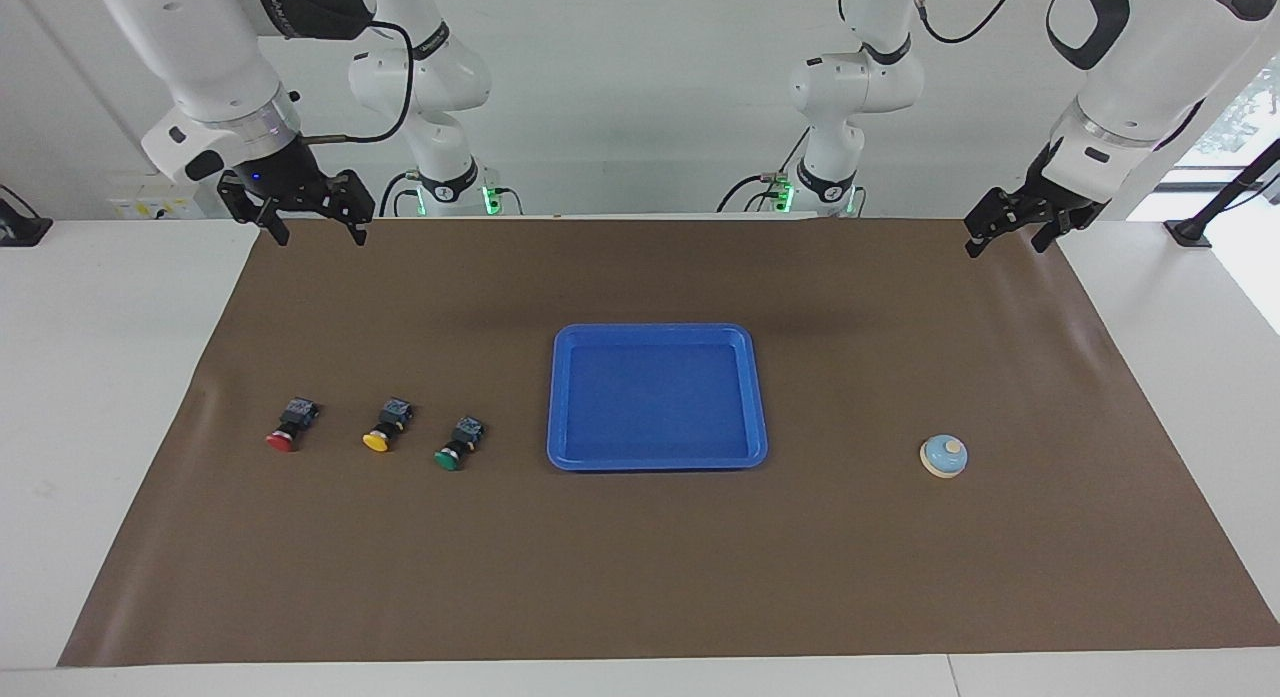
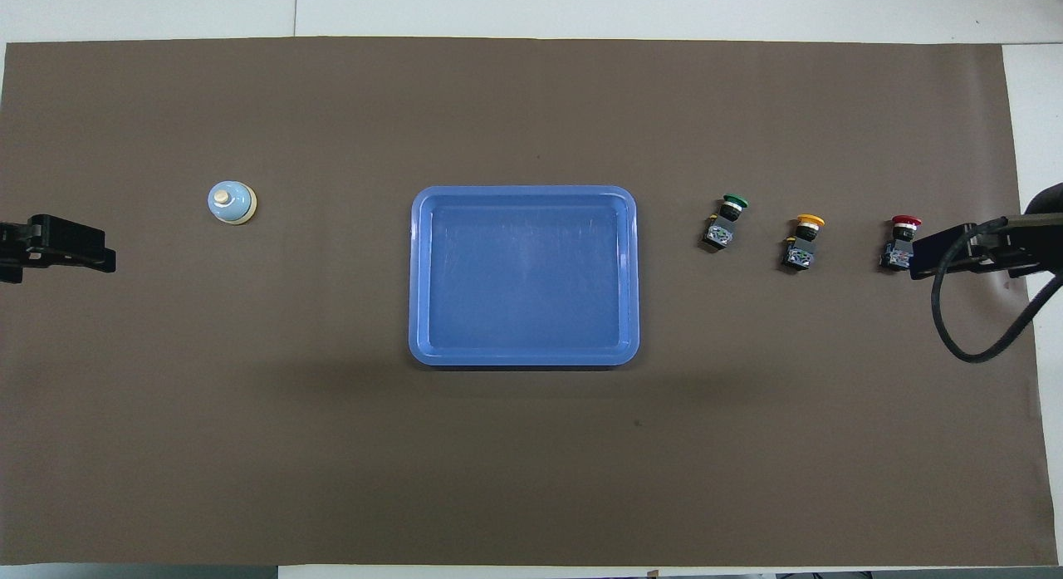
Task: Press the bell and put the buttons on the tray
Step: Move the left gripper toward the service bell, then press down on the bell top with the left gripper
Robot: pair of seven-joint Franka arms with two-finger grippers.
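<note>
Trouble looks likeliest at the buttons: lying tipped beside the tray, opposite the bell, they may roll when pinched. Left gripper and right gripper hang spread, empty.

The tray is set at the middle of the mat. The bell is placed well apart from it toward the left arm's end of the table. The three buttons are laid in a row toward the right arm's end, each apart from the next, none on the tray.
</note>
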